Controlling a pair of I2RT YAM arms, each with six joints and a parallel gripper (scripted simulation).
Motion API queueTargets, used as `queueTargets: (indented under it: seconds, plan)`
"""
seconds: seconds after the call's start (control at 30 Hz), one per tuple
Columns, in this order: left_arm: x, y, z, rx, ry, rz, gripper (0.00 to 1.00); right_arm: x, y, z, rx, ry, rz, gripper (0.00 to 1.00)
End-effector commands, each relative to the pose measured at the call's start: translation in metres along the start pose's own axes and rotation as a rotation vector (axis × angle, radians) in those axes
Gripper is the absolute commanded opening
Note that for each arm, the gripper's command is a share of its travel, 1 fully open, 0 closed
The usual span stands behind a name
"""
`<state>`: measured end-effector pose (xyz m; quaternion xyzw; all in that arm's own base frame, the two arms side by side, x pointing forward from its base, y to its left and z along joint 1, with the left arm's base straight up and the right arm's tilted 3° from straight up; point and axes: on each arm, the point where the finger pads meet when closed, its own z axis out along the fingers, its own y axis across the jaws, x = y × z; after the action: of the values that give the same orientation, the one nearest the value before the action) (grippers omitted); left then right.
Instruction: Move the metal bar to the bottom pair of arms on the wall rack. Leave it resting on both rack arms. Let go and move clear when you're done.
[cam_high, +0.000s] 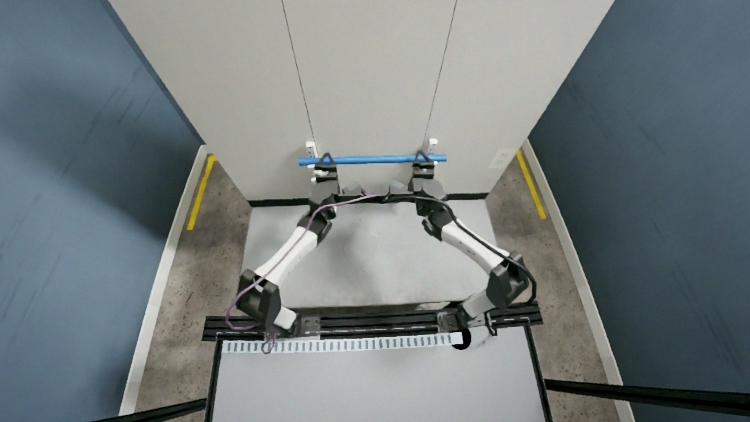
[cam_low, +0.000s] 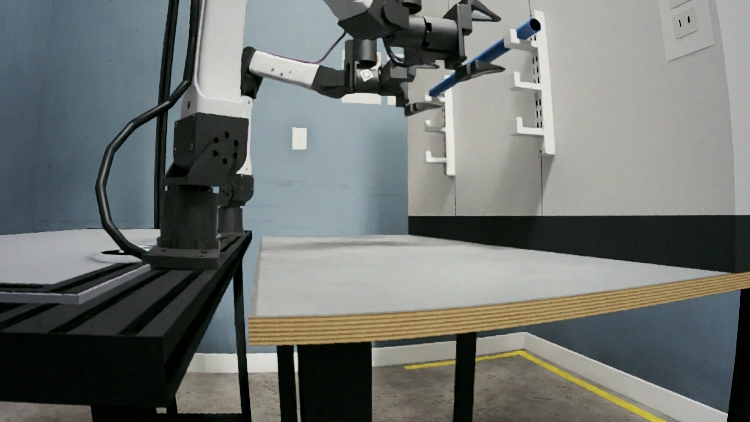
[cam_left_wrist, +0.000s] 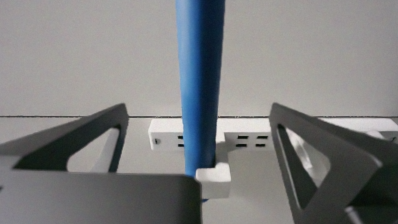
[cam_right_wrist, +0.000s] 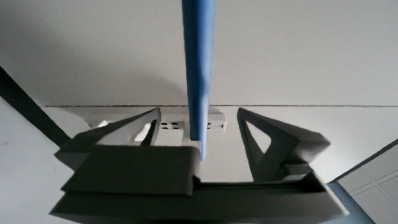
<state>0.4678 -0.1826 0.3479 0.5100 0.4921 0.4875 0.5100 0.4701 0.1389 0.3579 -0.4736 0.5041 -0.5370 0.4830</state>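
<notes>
The blue metal bar (cam_high: 375, 159) (cam_low: 493, 53) (cam_left_wrist: 200, 60) (cam_right_wrist: 198, 50) lies across the top pair of rack arms. The wall rack has two white rails (cam_low: 546, 104) (cam_low: 450, 149), each with three hooked arms. The bottom pair, a near arm (cam_low: 529, 129) and a far arm (cam_low: 435, 159), is bare, as is the middle pair. My left gripper (cam_high: 327, 157) (cam_left_wrist: 198, 110) is open, with one finger on each side of the bar near its left end. My right gripper (cam_high: 421, 155) (cam_right_wrist: 199, 111) is open around the bar's line near its right end. Finger contact cannot be told.
A grey table (cam_high: 375, 251) (cam_low: 419, 283) stands below the rack against the wall. The black mounting rail (cam_high: 377, 325) carries both arm bases. A wall outlet (cam_high: 502, 157) (cam_low: 685, 22) is right of the rack. The two wrists are each just behind their own gripper.
</notes>
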Motion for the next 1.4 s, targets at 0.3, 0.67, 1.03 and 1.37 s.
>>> queueTargets:
  seconds: [0.3, 0.67, 1.03, 1.37]
  plan:
    - [0.0027, 0.0167, 0.014, -0.038, -0.002, -0.021, 1.0, -0.0013, -0.0106, 0.0128, 0.027, -0.009, 0.025, 1.0]
    - [0.0032, 0.0167, 0.014, -0.038, -0.001, -0.021, 1.0, -0.001, -0.0104, 0.0128, 0.025, -0.009, 0.025, 1.0]
    - [0.004, 0.0167, 0.016, -0.038, 0.001, -0.021, 1.0, -0.0006, -0.0101, 0.014, 0.024, -0.007, 0.024, 1.0]
    - [0.0048, 0.0166, 0.0182, -0.038, 0.003, -0.021, 1.0, -0.0001, -0.0098, 0.0154, 0.023, -0.006, 0.023, 1.0]
